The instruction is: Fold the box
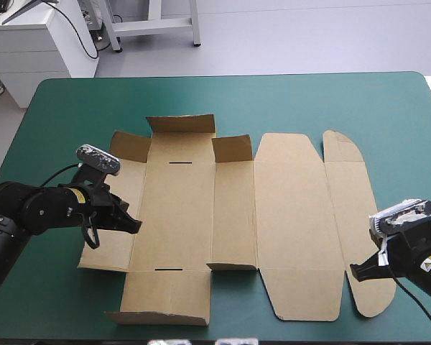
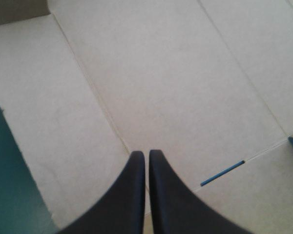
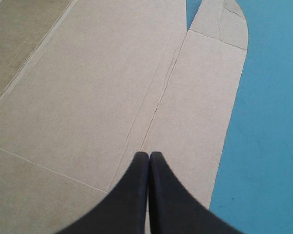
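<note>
We find the flat, cut brown-board box [image 1: 287,215] mid-table on the teal-green cover [image 1: 309,100], long axis left to right, with left gripper [image 1: 133,225] and right gripper [image 1: 356,271], black fingers together, over opposite ends, equally near.

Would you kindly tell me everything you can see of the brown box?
The box is a cut sheet of brown board, unfolded and lying nearly flat across the middle of the teal-green cover. Creases divide it into panels; two dark slots mark the wide left panel, and the right end is a rounded flap. Small flaps by the slotted panel tilt up slightly. The left gripper and right gripper, both shut, sit over its ends.
</note>
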